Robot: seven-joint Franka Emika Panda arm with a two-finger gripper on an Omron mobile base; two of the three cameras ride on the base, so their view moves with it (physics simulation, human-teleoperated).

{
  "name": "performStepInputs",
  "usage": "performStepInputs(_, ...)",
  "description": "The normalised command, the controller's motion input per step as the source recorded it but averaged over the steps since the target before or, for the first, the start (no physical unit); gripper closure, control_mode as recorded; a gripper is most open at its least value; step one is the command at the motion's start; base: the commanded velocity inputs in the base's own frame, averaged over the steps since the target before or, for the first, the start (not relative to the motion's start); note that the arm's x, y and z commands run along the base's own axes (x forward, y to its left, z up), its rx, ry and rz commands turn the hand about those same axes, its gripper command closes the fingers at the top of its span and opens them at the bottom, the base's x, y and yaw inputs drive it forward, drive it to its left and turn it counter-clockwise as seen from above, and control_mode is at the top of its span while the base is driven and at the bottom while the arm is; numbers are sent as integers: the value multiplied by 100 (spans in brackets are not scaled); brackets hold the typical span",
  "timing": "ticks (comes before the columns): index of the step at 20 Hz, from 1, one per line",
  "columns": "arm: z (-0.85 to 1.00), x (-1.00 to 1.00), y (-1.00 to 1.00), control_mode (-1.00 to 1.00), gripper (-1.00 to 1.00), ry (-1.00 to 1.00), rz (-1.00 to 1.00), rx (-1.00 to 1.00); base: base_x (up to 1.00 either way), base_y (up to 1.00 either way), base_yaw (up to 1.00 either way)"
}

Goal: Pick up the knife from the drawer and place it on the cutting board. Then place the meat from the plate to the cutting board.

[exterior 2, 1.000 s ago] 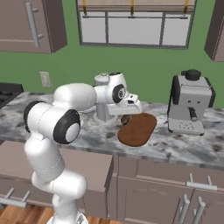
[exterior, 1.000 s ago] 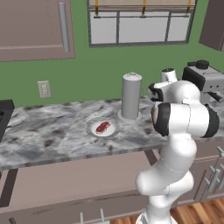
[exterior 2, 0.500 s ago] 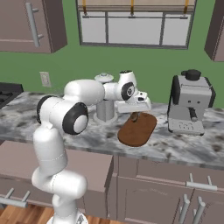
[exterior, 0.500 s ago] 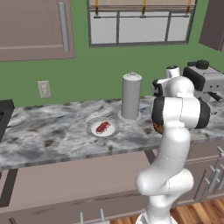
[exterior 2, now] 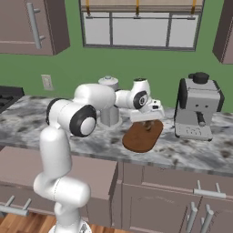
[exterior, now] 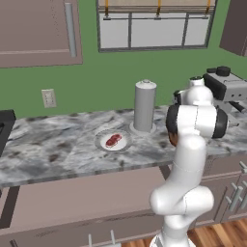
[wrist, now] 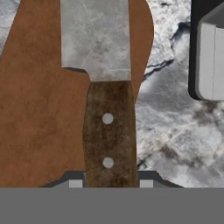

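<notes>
The knife (wrist: 107, 109), grey blade and dark brown riveted handle, sits between my fingertips (wrist: 146, 183), with my gripper (wrist: 110, 183) shut on its handle. Under it lies the reddish-brown cutting board (wrist: 39, 109). In the right base view my gripper (exterior 2: 148, 122) hangs just above the far end of the cutting board (exterior 2: 141, 136). The meat (exterior: 113, 140) lies on the white-grey plate (exterior: 100, 141) at mid counter, well left of the arm. The mauve-brown drawer (exterior: 72, 193) runs below the counter's front edge.
A tall grey canister (exterior: 144, 106) stands behind the plate, close to the arm's left side. A grey coffee machine (exterior 2: 196, 107) stands just right of the board. Cabinet fronts with bar handles (exterior 2: 205, 193) sit below the counter.
The hand carried the knife rightward over the board, then sank a little toward its far end. The meat and the plate stayed put.
</notes>
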Motion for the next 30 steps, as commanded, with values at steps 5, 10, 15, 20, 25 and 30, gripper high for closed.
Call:
performStepInputs(5, -17, 0, -17, -100, 100, 0, 7, 8, 0, 0, 0)
performStepInputs(10, -10, 2, -13, -100, 100, 0, 9, 11, 0, 0, 0)
performStepInputs(15, -18, 0, -3, -100, 100, 0, 1, 7, 0, 0, 0)
performStepInputs(20, -21, 0, 0, -100, 100, 0, 0, 1, 0, 0, 0)
performStepInputs(25, -27, 0, 3, -100, 100, 0, 0, 0, 0, 0, 0)
performStepInputs(30, -27, 0, 10, -100, 100, 0, 0, 0, 0, 0, 0)
